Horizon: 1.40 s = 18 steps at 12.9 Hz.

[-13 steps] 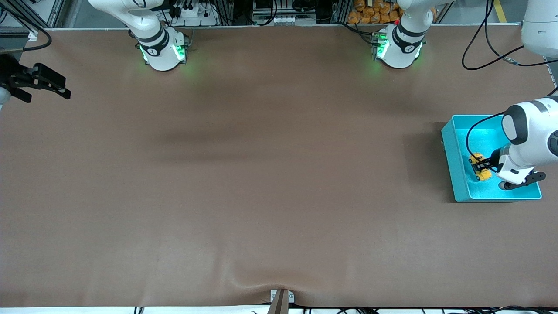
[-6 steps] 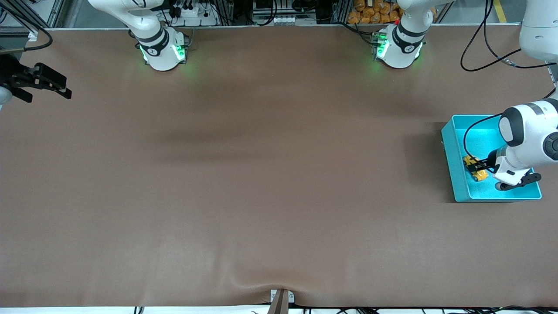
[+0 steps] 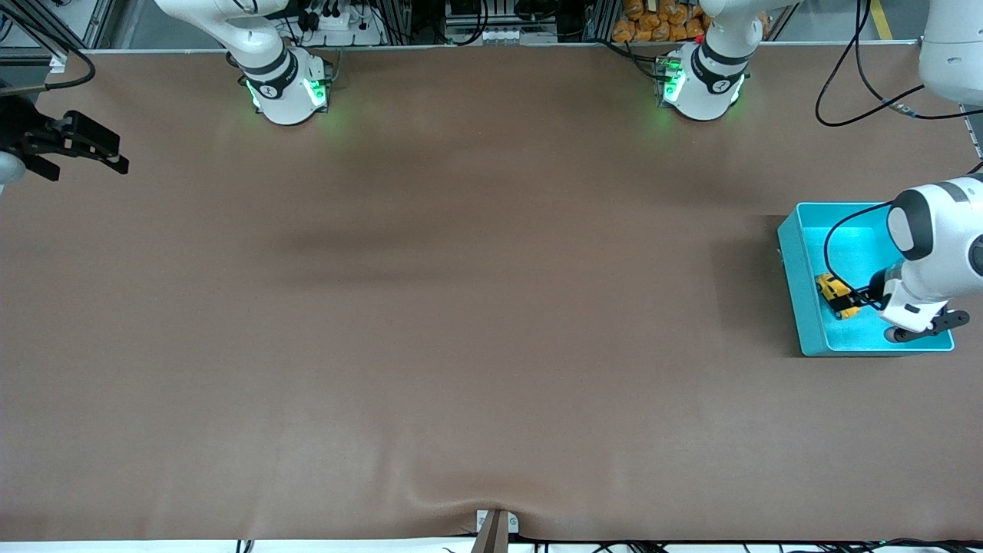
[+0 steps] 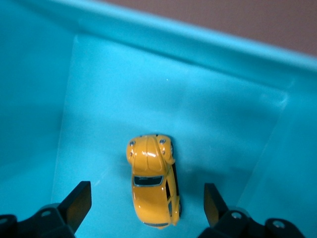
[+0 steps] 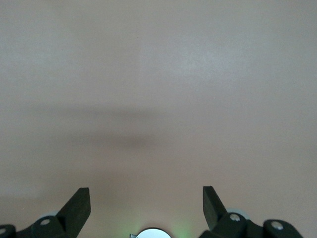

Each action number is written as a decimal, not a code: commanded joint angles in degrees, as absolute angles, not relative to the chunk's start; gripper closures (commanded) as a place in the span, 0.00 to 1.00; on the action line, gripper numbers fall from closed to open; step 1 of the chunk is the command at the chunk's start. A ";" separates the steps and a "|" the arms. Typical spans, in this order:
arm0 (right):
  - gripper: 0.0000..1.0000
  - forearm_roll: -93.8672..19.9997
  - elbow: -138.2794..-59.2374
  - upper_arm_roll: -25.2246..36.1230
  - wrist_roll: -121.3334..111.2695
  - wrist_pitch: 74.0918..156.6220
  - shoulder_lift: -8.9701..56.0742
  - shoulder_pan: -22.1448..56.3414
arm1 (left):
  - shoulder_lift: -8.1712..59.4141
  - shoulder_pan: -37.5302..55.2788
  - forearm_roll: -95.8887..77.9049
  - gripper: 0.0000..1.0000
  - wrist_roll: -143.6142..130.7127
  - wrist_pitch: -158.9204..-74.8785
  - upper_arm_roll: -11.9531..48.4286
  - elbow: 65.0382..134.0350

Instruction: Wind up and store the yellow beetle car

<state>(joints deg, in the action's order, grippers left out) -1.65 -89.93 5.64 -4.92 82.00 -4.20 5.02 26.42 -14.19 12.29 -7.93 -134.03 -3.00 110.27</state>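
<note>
Since a second ago, my left gripper (image 3: 854, 302) has let go of the yellow beetle car (image 3: 836, 295) and is now sitting inside the turquoise bin (image 3: 799, 292) with its fingers spread wide; the car, clamped between them before, is resting free on the bin floor, touching neither finger. In my left wrist view the two black fingertips (image 4: 79, 201) are standing well apart on either side of the yellow beetle car (image 4: 153, 186), with bare turquoise showing between each tip and the body.

I am seeing the bin as smooth, glossy, hard-looking stuff, rectangular with upright walls (image 4: 188, 42) and a flat floor, and it is standing at the left arm's end of the table. The table (image 3: 461, 307) is wearing a matte brown cover, soft-looking, with shallow wrinkles near the edge closest to the front camera.

The car is looking small and shiny, with a rounded, humped shell in yellow-orange, a dark window across the roofline, two little round headlamps on the nose and dark wheels tucked along one flank. It is lying in the bin, near the wall that faces the table's middle.

My right gripper (image 3: 77, 146) is waiting over the right arm's end of the table, its fingers (image 5: 77, 206) parted and holding nothing, with only brown cover beneath.
</note>
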 commanded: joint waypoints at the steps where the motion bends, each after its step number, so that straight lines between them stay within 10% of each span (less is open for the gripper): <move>1: 0.00 -2.55 -90.88 5.45 -5.36 81.91 -5.19 4.83 | 22.07 -13.71 13.89 0.00 -7.21 -133.33 -2.99 110.31; 10: 0.00 -2.37 -90.88 5.45 -5.36 82.26 -5.19 4.75 | 12.23 -13.27 4.50 0.00 2.29 -101.98 2.89 87.65; 18: 0.00 -2.02 -90.53 5.45 -5.45 82.44 -5.19 4.83 | 1.59 -7.38 3.43 0.00 0.71 -89.85 9.92 85.96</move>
<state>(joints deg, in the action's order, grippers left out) -1.67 -89.97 5.60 -4.96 82.36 -4.20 5.02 3.63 -7.19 4.52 1.00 -93.30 7.99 85.60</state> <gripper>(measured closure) 0.000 0.000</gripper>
